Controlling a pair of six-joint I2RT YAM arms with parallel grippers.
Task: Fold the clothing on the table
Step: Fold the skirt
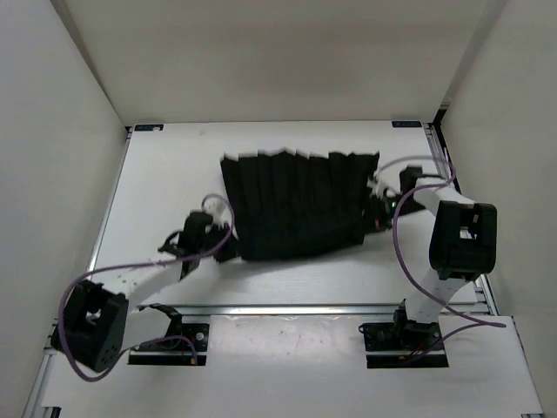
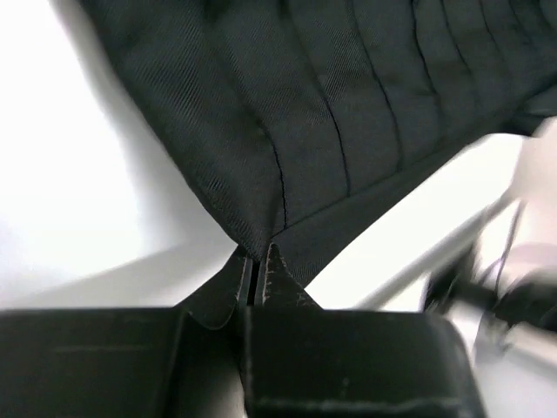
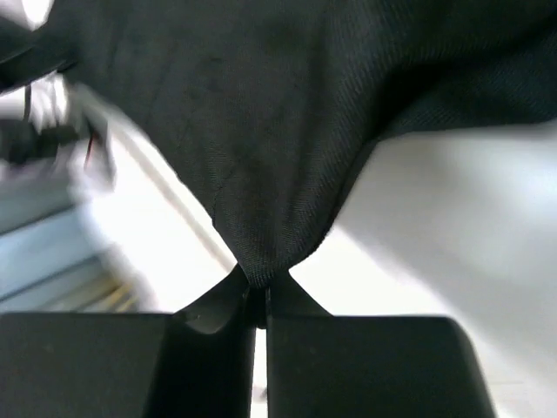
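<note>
The clothing (image 1: pixel 296 205) is a black pleated garment spread over the middle of the white table (image 1: pixel 174 174). At its near left corner, my left gripper (image 1: pixel 228 248) is shut on the fabric. Up close, the left gripper (image 2: pixel 258 261) pinches a corner of the clothing (image 2: pixel 331 96) that rises away from it with its pleat lines showing. On the right edge my right gripper (image 1: pixel 374 213) is shut on the cloth too. In the right wrist view the right gripper (image 3: pixel 259 280) holds a bunched point of the clothing (image 3: pixel 287 113) lifted off the table.
A metal rail (image 1: pixel 287 309) runs across the table just behind the arm bases. White walls close in the table on the left, back and right. Purple cables (image 1: pixel 396 235) loop from both arms.
</note>
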